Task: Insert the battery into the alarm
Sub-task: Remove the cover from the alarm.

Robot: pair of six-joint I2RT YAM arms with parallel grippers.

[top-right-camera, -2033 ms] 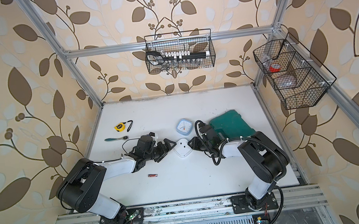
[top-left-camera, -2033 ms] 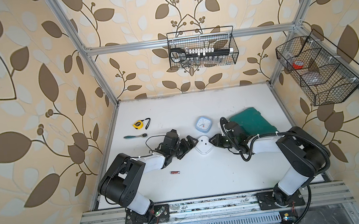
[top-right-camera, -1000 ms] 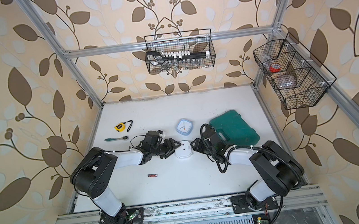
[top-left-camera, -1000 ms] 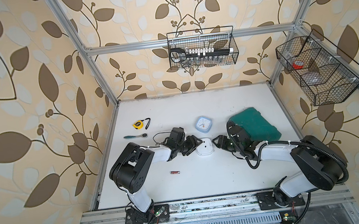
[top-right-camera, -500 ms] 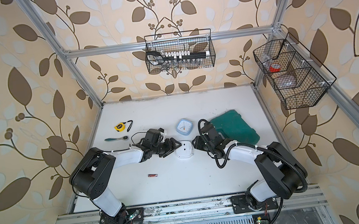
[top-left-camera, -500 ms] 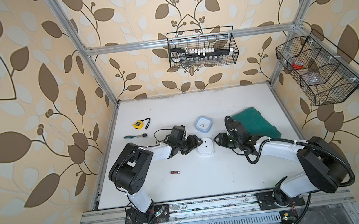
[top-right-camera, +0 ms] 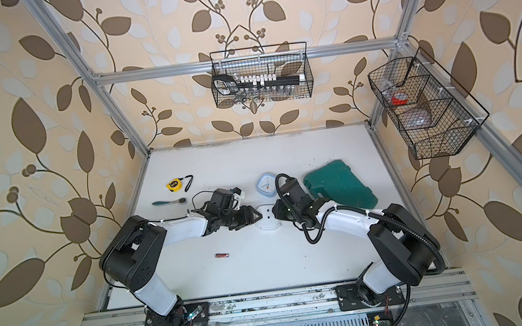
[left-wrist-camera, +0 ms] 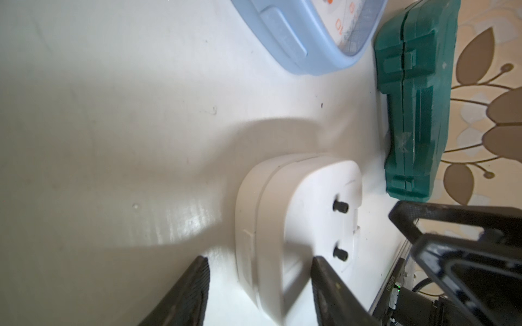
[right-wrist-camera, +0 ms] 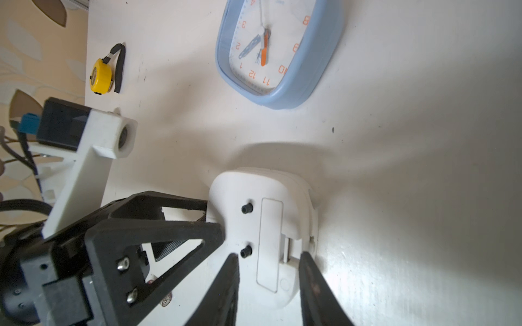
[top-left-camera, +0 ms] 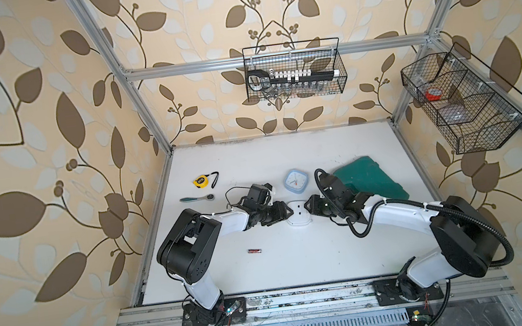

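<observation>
Nearest the front edge of the white counter [top-left-camera: 300, 261], left of its middle: the battery [top-left-camera: 254, 250], a slim dark-red cylinder lying flat, well apart from all else.

At mid-counter, the alarm [top-left-camera: 297, 212], face down: smooth white plastic, rounded-square, two small black knobs and an oblong outlined panel on its back. Hemmed in from both sides. Left gripper [left-wrist-camera: 259, 258] partly open, its black textured fingers [left-wrist-camera: 195, 282] straddling the alarm's left side, a strip of counter showing between one finger and the shell. Right gripper [right-wrist-camera: 269, 254] narrower, set about the end by the panel; pressing or just short of it, cannot tell.

Just beyond, close but apart: a pale-blue clock [top-left-camera: 296, 181], face up, rounded-square, orange numerals. To its right, a dark-green moulded case [top-left-camera: 377, 176], shut, its near corner behind the right arm [top-left-camera: 396, 214]. Toward the left edge, a wrench [top-left-camera: 197, 198] with a teal handle, then farther back a yellow tape measure [top-left-camera: 201, 181] with a black strap. On the back and right walls, black wire baskets [top-left-camera: 293, 70].
</observation>
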